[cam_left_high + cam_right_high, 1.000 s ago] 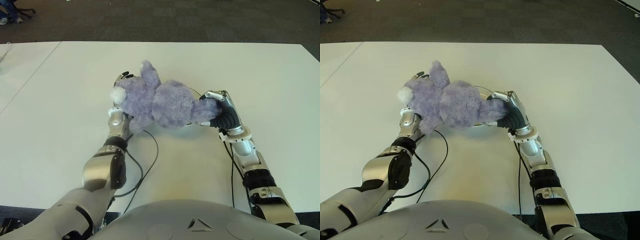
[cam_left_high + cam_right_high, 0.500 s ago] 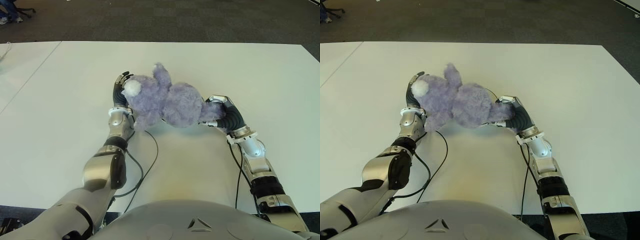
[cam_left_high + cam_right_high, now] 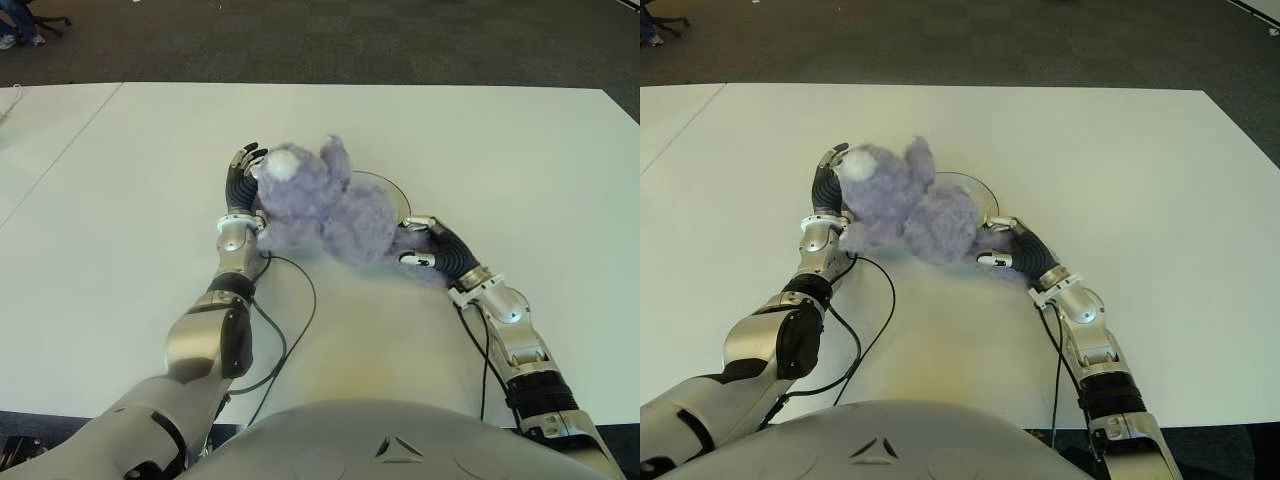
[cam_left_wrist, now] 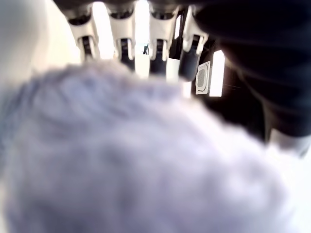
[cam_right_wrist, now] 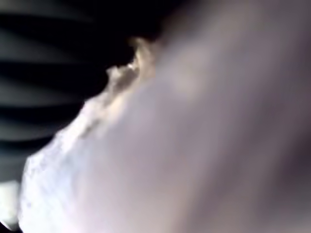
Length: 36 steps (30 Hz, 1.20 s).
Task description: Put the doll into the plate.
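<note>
Left hand [image 3: 242, 178] is held against the doll [image 3: 320, 205], fingers partly curled. Doll is seen lying partly over the plate [image 3: 393, 192] on the desk [image 3: 520, 160]. Right hand [image 3: 425, 248] is curled on its lower end. Placement step judged nearly done; release is called for next.

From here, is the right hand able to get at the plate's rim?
Yes, directly: the purple plush doll covers most of the plate, but the right hand's upper fingertip is already at the rim beside it.
</note>
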{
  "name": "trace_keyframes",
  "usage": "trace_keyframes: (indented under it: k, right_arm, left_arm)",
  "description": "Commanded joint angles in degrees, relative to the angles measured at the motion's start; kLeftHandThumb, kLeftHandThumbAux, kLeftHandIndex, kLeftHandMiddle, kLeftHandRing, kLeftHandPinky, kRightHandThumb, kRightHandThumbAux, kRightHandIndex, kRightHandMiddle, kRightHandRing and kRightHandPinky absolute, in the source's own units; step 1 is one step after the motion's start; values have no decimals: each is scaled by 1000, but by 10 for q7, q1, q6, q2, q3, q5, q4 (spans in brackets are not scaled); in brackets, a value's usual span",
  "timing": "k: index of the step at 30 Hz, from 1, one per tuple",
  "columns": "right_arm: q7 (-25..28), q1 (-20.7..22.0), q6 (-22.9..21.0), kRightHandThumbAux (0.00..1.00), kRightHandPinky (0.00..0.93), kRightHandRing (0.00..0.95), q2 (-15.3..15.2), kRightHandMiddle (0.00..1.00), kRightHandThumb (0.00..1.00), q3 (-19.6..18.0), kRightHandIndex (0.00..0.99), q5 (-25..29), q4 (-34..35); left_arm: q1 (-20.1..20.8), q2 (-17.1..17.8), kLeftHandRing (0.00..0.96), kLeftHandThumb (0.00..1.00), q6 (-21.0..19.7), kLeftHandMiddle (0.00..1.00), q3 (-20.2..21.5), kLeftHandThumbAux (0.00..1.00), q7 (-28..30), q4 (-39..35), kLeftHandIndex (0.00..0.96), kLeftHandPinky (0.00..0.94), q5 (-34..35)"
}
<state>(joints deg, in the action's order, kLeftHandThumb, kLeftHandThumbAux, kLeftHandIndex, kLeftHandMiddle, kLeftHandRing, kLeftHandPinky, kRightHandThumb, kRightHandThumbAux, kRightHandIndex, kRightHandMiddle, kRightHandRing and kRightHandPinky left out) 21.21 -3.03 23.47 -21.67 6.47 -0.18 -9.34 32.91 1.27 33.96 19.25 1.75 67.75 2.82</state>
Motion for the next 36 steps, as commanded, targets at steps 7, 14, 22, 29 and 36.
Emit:
trace_keyframes:
  k: [7,14,22,29,36]
  right_arm:
    - [58,-52,-62,494,124,51,3,28,32,38,0,11,-7]
    - [66,-61,-82,537,142,78,3,56,87,38,0,28,9]
    - [67,-64,-92,592,181,125,2,101,165,35,28,40,22]
    - [104,-49,-103,618,257,174,4,135,202,37,59,79,-6]
    - [141,-36,-79,639,305,230,11,170,221,39,44,97,-66]
  left_arm:
    - [-128,-32,315,0,-68,296,8,599,1,88,231,326,11]
    - [-129,-32,303,0,-62,285,9,603,5,88,217,298,11]
    - [-128,-32,311,0,-65,298,12,598,7,88,224,305,14]
    - [-128,-32,305,0,-64,283,12,600,6,88,217,302,13]
    - [-128,-32,306,0,-64,285,13,607,9,88,226,295,14]
